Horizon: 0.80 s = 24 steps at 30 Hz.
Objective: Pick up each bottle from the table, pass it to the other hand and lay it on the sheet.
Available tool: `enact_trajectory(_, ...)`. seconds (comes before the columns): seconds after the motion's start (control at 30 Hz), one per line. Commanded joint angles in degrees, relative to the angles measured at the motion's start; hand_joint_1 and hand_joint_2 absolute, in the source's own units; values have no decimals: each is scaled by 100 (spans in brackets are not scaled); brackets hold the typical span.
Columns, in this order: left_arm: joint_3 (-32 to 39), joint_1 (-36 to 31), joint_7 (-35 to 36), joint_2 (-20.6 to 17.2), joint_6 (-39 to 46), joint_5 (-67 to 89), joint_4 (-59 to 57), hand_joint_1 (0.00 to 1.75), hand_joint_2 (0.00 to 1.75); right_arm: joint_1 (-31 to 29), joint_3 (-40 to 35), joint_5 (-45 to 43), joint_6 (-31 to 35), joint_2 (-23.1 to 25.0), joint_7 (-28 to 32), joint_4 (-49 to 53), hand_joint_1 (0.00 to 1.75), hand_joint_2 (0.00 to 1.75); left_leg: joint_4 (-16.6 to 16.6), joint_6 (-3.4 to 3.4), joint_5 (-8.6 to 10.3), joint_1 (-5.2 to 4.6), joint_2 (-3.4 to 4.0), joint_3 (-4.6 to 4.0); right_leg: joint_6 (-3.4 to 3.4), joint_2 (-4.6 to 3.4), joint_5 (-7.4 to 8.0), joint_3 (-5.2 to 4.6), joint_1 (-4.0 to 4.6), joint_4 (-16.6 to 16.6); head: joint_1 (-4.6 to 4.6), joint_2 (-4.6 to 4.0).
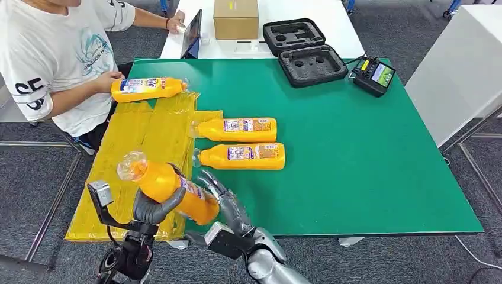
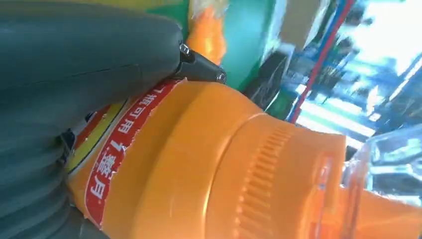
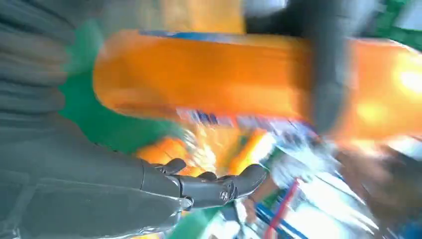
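Our left hand [image 1: 155, 207] grips the bottle [image 1: 169, 186]; our right hand [image 1: 228, 204] fingers hang spread beside it, so we should lay it flat on the sheet [image 1: 130, 154].

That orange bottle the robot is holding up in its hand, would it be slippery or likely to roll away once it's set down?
Probably somewhat slippery: the held bottle looks like smooth, glossy plastic, though the left hand wraps well around it. It seems stiff, showing no dents under the fingers. Rolling looks unlikely, since the two bottles on the table lie still on their sides. Its weight cannot be judged.
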State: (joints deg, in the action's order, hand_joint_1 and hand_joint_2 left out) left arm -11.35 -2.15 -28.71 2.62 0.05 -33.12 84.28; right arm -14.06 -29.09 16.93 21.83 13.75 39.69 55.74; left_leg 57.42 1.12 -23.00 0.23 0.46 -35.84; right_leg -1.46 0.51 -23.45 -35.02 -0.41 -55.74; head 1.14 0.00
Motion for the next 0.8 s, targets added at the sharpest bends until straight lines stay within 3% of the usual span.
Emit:
enact_trajectory(0.03,872,-356,-1129,24,2824,3109,629,175,175,616,-189,-826,1644,-731,31,3685,0,0,21,-4,-14,5,-21,-6,2,15,-19,1,4,-18,2,0)
enact_trajectory(0.23,872,-356,-1129,24,2824,3109,629,175,175,616,-189,-826,1644,-731,31,3685,0,0,4,-3,-10,2,-17,14,2,11,-13,21,2,-1,0,0)
enact_trajectory(0.33,653,-690,-1129,-211,3949,4394,-20,175,175,857,201,-147,1817,-403,31,4254,0,0,1,-2,-3,2,-12,2,2,8,-6,6,1,0,2,0)
enact_trajectory(0.37,641,-889,-1063,-276,3995,4821,-454,175,175,866,170,-162,1817,-401,31,4260,0,175,1,-3,-1,-1,-22,-1,2,18,-9,5,-2,-5,0,0)
enact_trajectory(0.4,994,-1167,-886,-214,3995,5998,-956,175,175,838,73,-159,1817,-463,31,4133,0,175,5,-6,-7,1,-32,10,4,26,-18,17,0,-9,2,0)
enact_trajectory(0.47,784,-1498,-600,-427,3848,6477,-1470,175,175,756,-57,-134,1817,-535,31,3907,0,175,-5,-9,-7,3,-31,27,7,24,-18,32,1,0,2,0)
enact_trajectory(0.5,331,-1861,-165,-733,3736,7546,-2128,175,175,534,-353,-158,1802,-678,31,3306,0,175,-13,-6,2,-1,-26,24,5,21,-8,29,-1,7,2,0)
enact_trajectory(0.57,-65,-2286,589,-885,3214,8581,-2765,175,175,345,-451,-270,1527,-660,31,2904,0,175,-18,-11,4,5,-33,41,9,25,-7,49,4,14,2,0)
enact_trajectory(0.6,-505,-2629,886,-1054,2707,9302,-3320,166,175,188,-495,-178,1141,-595,31,2593,0,175,-16,-9,14,2,-36,26,5,33,-3,36,0,11,0,0)
enact_trajectory(0.67,-513,-2792,879,-1005,2585,9309,-3687,175,175,111,-499,-141,1063,-517,31,2504,0,175,-16,-15,12,4,-21,37,8,16,-1,42,2,12,0,0)
enact_trajectory(0.8,-801,-3284,962,-948,1293,9547,-4829,175,175,-138,-595,166,599,-279,31,2095,0,175,-11,-22,16,4,4,22,24,-2,18,18,3,4,0,0)
